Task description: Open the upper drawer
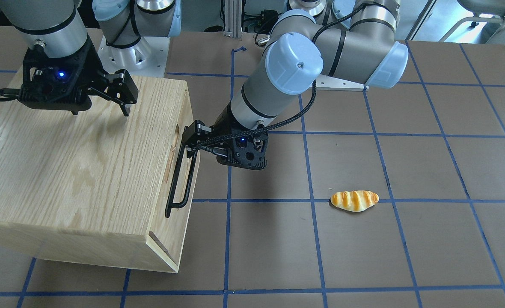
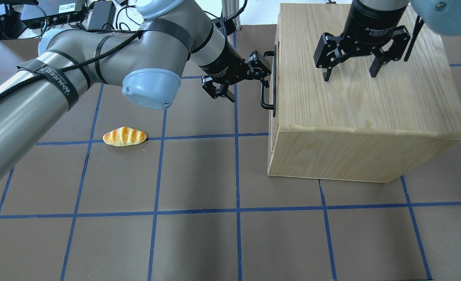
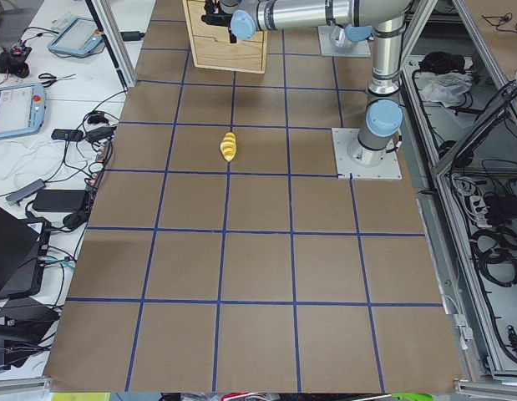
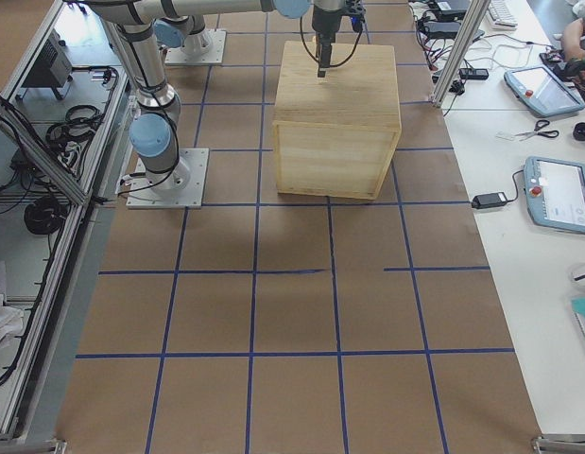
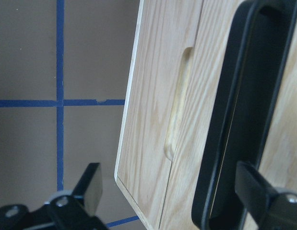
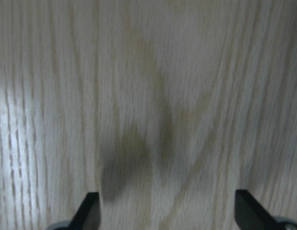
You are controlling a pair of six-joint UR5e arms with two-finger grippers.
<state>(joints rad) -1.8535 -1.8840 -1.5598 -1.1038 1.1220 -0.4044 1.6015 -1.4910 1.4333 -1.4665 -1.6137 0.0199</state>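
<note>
The oak cabinet (image 2: 351,109) stands on the table with its front facing my left arm. The upper drawer (image 5: 287,96) looks flush with the cabinet, and its black bar handle (image 2: 267,84) (image 1: 179,179) (image 5: 234,120) runs along the front next to the slot cutout (image 5: 179,105). My left gripper (image 2: 250,84) (image 1: 201,147) (image 5: 170,177) is open at the far end of the handle. The bar lies between its fingers, close to one finger (image 5: 258,191). My right gripper (image 2: 347,68) (image 6: 170,211) is open and empty just above the cabinet's top, fingers pointing down.
A toy bread roll (image 2: 124,136) (image 1: 354,200) lies on the brown, blue-taped table (image 2: 199,175) well away from the cabinet, on my left side. The cabinet also shows in the side views (image 3: 229,42) (image 4: 335,113).
</note>
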